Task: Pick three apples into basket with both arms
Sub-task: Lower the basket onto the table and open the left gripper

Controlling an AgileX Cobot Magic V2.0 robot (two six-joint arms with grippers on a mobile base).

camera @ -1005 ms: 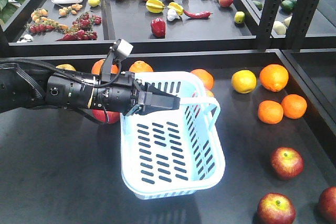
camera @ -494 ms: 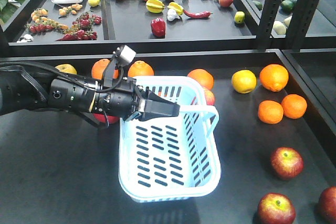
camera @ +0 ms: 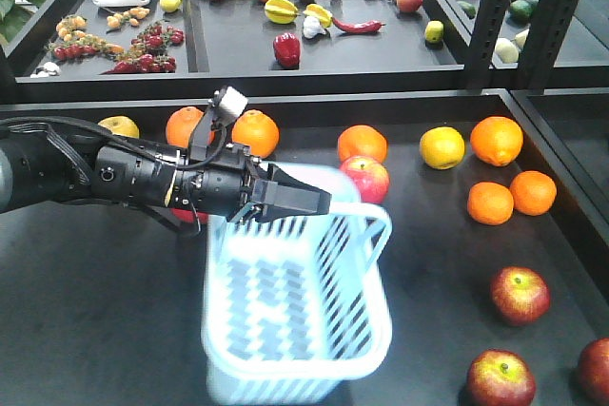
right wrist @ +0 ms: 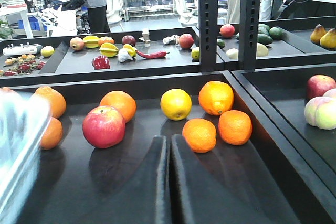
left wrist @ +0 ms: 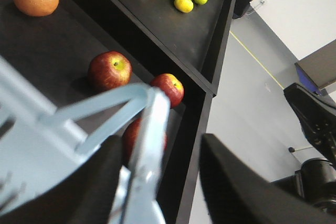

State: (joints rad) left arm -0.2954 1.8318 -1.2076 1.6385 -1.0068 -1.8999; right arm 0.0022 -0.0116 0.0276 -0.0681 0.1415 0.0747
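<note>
While the left gripper (camera: pixel 303 201) reaches in from the left over the far end of the basket (camera: pixel 285 383), the left wrist view shows its fingers (left wrist: pixel 233 182) spread apart. The flat band handle (left wrist: pixel 149 129) runs between them. It lies against 1 finger with a clear gap to the other, so it is not clamped.

The basket sits front centre on the dark table (camera: pixel 95 320) and is blurred in the front view.

The right gripper (right wrist: pixel 169 141) has its fingers pressed together, only a thin slit showing and nothing between them. It is low over the table, facing the fruit row.

All 3 task apples are on the table at front right, well apart from the basket:
- rear apple (camera: pixel 520 294)
- front apple (camera: pixel 500 379)
- corner apple (camera: pixel 595 368), cut by the frame edge

In the left wrist view 2 of them are clear and 1 is partly hidden behind the handle.

A brighter red apple (camera: pixel 365 178) sits just beyond the basket's far rim. There are 3 oranges (camera: pixel 496 140) and a yellow citrus (camera: pixel 442 147) grouped at the far right, apart from the task apples.
</note>
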